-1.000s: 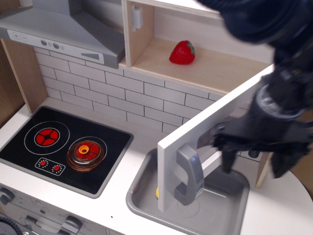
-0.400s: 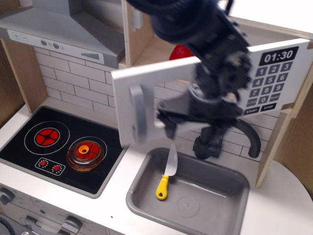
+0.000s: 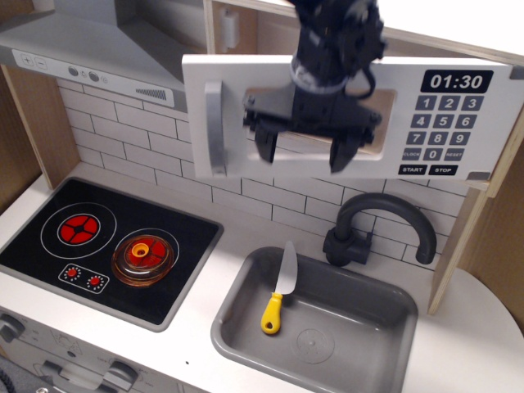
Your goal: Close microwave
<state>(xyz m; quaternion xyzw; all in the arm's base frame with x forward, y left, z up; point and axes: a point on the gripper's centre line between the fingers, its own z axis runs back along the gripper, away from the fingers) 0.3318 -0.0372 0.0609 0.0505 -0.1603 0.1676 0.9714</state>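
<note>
The microwave [image 3: 458, 115] sits above the counter with its white door [image 3: 196, 90] swung almost flat against the front, the left edge still standing slightly out. The grey bar handle [image 3: 214, 128] is at the door's left side. The black keypad [image 3: 446, 123] shows 01:30. My black gripper [image 3: 303, 154] is open, its two fingers pointing down, pressed against the door over the window. The window and the microwave's inside are only partly hidden behind the gripper and the door.
A grey range hood [image 3: 98, 49] hangs at the upper left over a black hob [image 3: 106, 246]. A grey sink [image 3: 319, 327] holds a yellow-handled knife [image 3: 278, 291]. A black tap [image 3: 377, 229] stands behind the sink, under the microwave.
The door has swung from wide open over the sink to nearly shut. My gripper moved up and left with it and now rests on the door's front. The strawberry is now hidden.
</note>
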